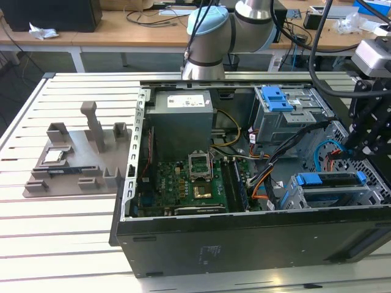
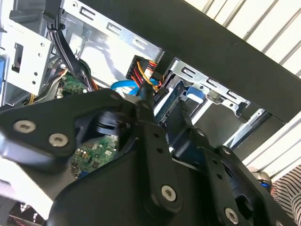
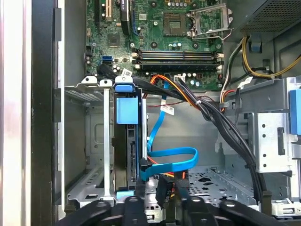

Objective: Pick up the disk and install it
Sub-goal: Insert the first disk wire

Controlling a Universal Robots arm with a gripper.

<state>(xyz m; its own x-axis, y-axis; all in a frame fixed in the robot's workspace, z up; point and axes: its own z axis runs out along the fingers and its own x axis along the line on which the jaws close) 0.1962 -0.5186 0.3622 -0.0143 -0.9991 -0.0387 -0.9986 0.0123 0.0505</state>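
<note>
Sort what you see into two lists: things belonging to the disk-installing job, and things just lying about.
Belongs to the job:
disk with blue bracket, standing in its bay
silver drive bay around it

Lying about:
grey plastic tray on the exterior view's left
small square chip on it
power supply
motherboard
blue cable

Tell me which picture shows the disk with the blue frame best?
The first wrist view: the disk stands edge-on in its bay, blue bracket plain. In the exterior view, the disk sits small near the exterior view's right. The second wrist view shows only a blue sliver.
</note>
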